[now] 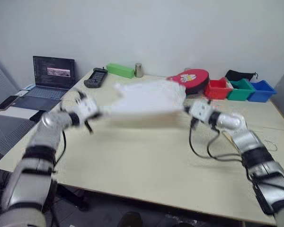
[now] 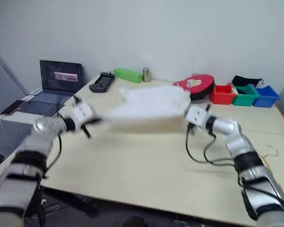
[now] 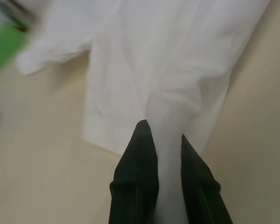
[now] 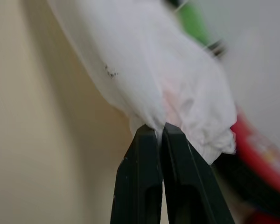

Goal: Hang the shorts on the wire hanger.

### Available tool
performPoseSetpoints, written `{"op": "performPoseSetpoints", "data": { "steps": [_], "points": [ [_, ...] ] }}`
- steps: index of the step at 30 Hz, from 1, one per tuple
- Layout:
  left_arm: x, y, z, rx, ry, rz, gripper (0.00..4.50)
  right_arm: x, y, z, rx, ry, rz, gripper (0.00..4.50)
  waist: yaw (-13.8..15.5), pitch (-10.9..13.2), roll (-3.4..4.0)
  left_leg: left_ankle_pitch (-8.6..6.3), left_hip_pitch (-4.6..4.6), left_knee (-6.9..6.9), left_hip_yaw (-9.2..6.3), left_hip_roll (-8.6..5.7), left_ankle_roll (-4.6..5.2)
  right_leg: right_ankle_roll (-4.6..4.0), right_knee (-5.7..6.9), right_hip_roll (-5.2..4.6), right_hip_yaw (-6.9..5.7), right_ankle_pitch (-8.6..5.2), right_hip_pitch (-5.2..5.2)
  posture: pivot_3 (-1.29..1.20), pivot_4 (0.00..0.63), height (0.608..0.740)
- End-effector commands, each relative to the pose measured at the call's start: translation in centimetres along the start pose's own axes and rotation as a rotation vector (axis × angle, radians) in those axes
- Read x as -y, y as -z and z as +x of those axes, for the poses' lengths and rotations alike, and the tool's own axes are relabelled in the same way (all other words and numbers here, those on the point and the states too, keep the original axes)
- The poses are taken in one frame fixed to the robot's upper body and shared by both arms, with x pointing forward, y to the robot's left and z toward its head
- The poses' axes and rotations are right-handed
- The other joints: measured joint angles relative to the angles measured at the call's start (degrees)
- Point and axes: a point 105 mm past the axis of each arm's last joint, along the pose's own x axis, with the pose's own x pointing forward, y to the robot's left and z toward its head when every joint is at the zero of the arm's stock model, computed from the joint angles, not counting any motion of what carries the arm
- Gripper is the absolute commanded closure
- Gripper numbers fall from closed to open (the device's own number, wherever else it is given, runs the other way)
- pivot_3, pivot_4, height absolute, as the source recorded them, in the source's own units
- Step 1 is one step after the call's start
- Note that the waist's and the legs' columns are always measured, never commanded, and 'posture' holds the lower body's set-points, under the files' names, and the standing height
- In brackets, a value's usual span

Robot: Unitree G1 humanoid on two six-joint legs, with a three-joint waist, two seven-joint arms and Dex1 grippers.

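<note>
One pair of shorts, stretched in the air between my two grippers above the table.

My left gripper pinches a fold of the white fabric between its two black fingers, and my right gripper has its fingers pressed together on the opposite edge. Along the back of the table I count three bins: one red, one green, one blue; I cannot tell what they contain. I also see one laptop, one green block, one small metal cup and one red round object.
</note>
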Motion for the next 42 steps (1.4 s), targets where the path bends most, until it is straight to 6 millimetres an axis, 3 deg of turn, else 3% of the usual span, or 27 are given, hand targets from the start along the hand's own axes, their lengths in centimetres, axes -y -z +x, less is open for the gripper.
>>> {"op": "performPoseSetpoints", "data": {
  "steps": [1,5,10,17,24,32,38,42],
  "points": [
    [2.6,-2.2,-1.9,0.015,0.153,0.121,4.46,-3.1,-0.2,-2.7,-0.055,-0.201,-0.006,4.50,0.08,-0.02,0.03,-0.05,0.00,-0.01,-0.14,0.02,0.09,-0.03,0.00,-0.02,-0.17,-0.03,0.01,0.42,0.000,0.740],
    [5.2,-1.8,-1.7,-0.014,0.229,0.144,4.46,-5.9,0.7,-4.4,-0.141,-0.335,0.048,4.50,0.20,-0.23,0.39,-0.22,0.18,-0.05,-0.55,-0.04,0.47,-0.19,0.07,0.00,-0.40,-0.18,0.23,0.41,0.000,0.740],
    [8.3,-1.6,-1.8,-0.047,0.375,0.197,4.46,-8.9,0.4,-6.5,-0.191,-0.507,0.130,4.50,0.00,-0.18,0.49,-0.27,0.91,-0.07,-0.75,-0.01,0.64,-0.40,0.00,0.24,-0.51,-0.27,0.98,0.39,0.000,0.740],
    [11.7,-1.6,-3.2,-0.085,0.590,0.190,4.46,-11.2,-0.2,-7.7,-0.213,-0.582,0.204,4.50,-0.12,-0.18,0.48,-0.44,1.02,-0.07,-0.85,-0.01,0.93,-0.45,-0.03,0.26,-0.55,-0.43,1.13,0.37,0.000,0.740],
    [12.0,-1.7,-3.5,-0.117,0.663,0.218,4.46,-14.4,-1.4,-9.9,-0.222,-0.732,0.280,4.50,-0.12,-0.19,0.49,-0.44,1.03,-0.06,-0.99,-0.03,0.94,-0.47,-0.05,0.27,-0.64,-0.46,1.18,0.34,0.000,0.740],
    [11.5,-1.7,-3.1,-0.120,0.672,0.232,4.46,-14.4,-1.4,-9.8,-0.239,-0.700,0.374,4.50,-1.00,-0.19,0.48,-0.44,1.05,-0.06,-1.08,-0.03,0.94,-0.49,-0.04,0.30,-0.68,-0.47,1.20,0.32,0.000,0.740],
    [10.9,-2.3,-3.6,-0.102,0.686,0.229,3.22,-13.4,-2.2,-10.3,-0.217,-0.663,0.422,3.07,-1.75,-0.18,0.48,-0.44,1.04,-0.06,-1.11,-0.02,0.94,-0.49,-0.03,0.30,-0.70,-0.47,1.20,0.30,0.000,0.740],
    [10.9,-3.9,-4.8,-0.062,0.753,0.215,2.36,-11.8,-4.7,-11.2,-0.142,-0.634,0.459,2.11,-2.57,-0.17,0.50,-0.44,1.04,-0.06,-1.17,-0.02,0.94,-0.50,-0.01,0.31,-0.73,-0.47,1.20,0.28,0.000,0.740]
  ]
}}
